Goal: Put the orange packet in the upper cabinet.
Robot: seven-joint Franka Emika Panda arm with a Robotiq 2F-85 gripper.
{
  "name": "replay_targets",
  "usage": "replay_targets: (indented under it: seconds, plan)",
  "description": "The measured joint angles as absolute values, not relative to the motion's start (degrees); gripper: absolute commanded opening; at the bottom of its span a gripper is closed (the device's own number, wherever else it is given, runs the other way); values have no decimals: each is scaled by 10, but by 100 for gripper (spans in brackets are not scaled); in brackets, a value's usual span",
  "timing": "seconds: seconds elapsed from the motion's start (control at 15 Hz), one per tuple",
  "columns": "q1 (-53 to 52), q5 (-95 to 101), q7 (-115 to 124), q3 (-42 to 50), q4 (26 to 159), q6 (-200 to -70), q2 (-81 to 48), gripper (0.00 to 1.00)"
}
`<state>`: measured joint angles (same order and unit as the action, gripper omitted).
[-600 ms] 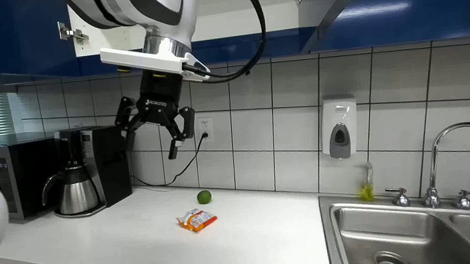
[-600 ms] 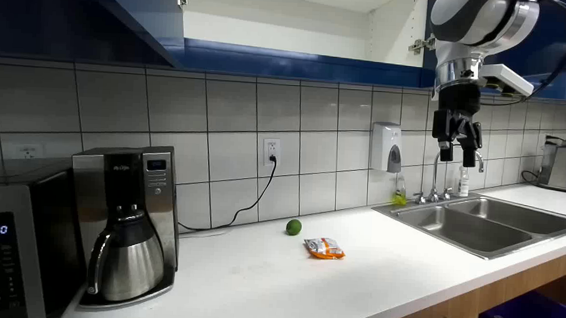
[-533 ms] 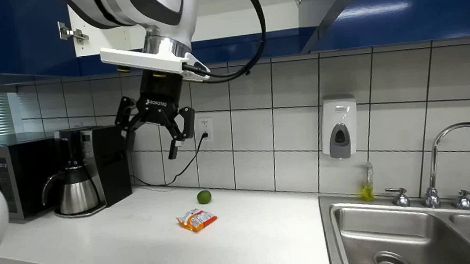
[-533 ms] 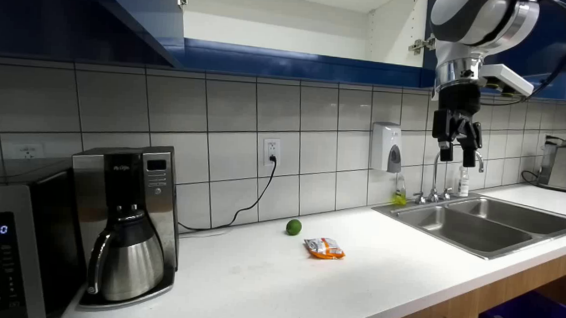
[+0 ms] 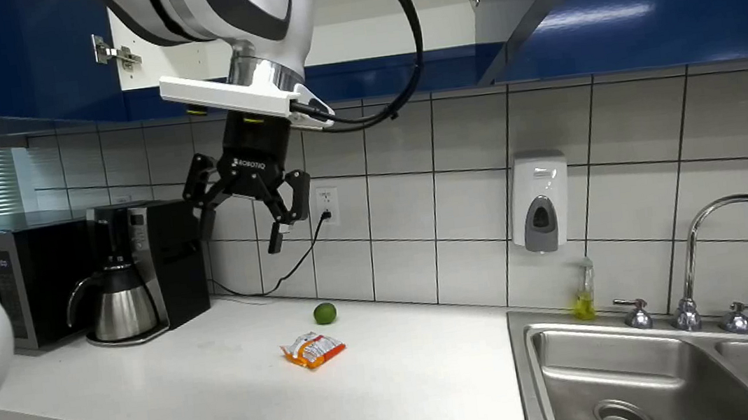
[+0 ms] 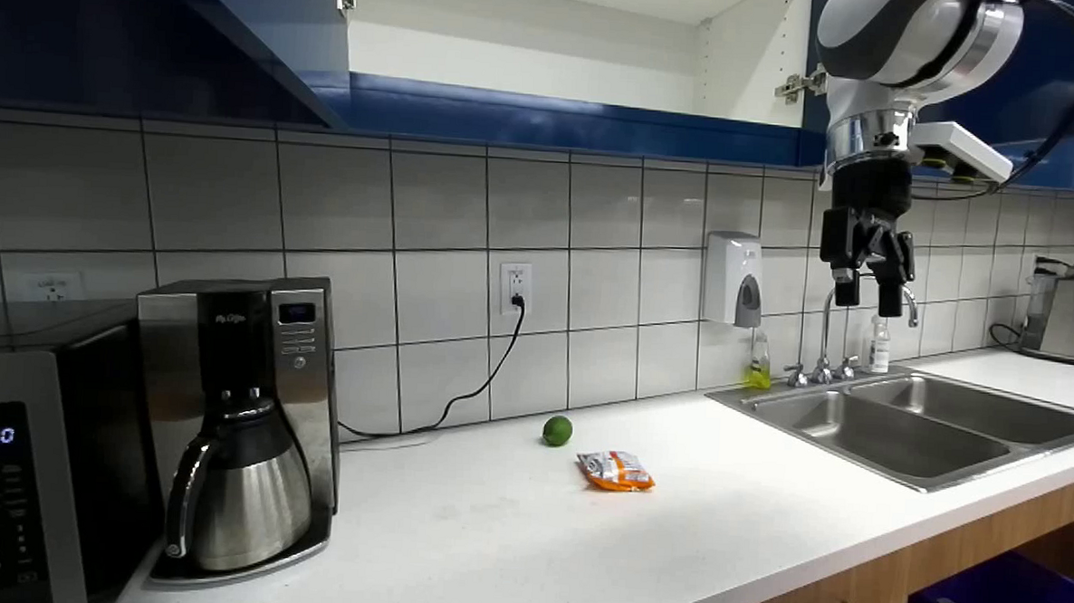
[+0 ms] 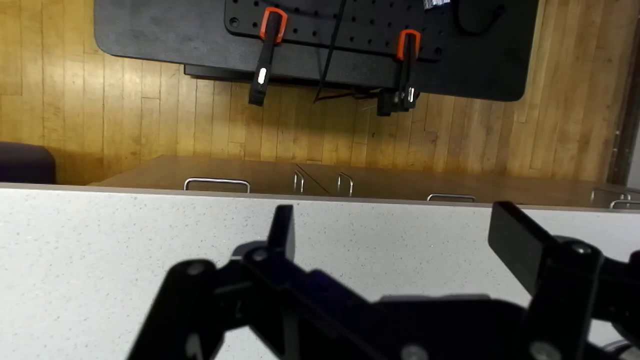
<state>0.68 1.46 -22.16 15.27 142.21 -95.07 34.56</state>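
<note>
Hanging much higher than the small round green ball (image 5: 324,313), the black two-fingered tool (image 5: 241,238) grips nothing: its fingers (image 7: 520,245) stand wide apart with only air between them. The flat, crinkly, pale-marked orange packet (image 5: 313,350) lies on the long white speckled surface (image 5: 227,403), just beside the ball but not touching it, on the side away from the tiled wall (image 5: 402,208). The upper cabinet (image 6: 530,43), with glossy dark blue doors and a white interior, is up above the ball, its doors swung aside, so the place for the packet looks reachable.

Taking both exterior views together, the packet appears to be well below the tool and closer in to the ball, while the tool stands farther out from the ball, toward the surface's front edge. The task looks to be at its start, and the next step calls for going down and inward, in the ball's direction. The packet does not show in the wrist view, so aim from there would be blind. The packet's long axis seems to run roughly along the wall, much as the gap between the fingers does; a wrist turn would probably give a narrower grasp. Going too deep could nudge the ball and set it rolling.
</note>
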Motion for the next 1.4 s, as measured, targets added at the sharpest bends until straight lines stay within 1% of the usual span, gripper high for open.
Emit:
replay_targets:
  seconds: [0.47, 0.73, 1.0, 1.4]
  plan:
    - [7, 14, -222, 151, 1425, -955, 342, 100]
    - [4, 14, -222, 142, 1430, -991, 319, 100]
    - [-5, 12, -222, 126, 1442, -1068, 270, 100]
    - [-19, -1, -220, 94, 1451, -1223, 165, 100]
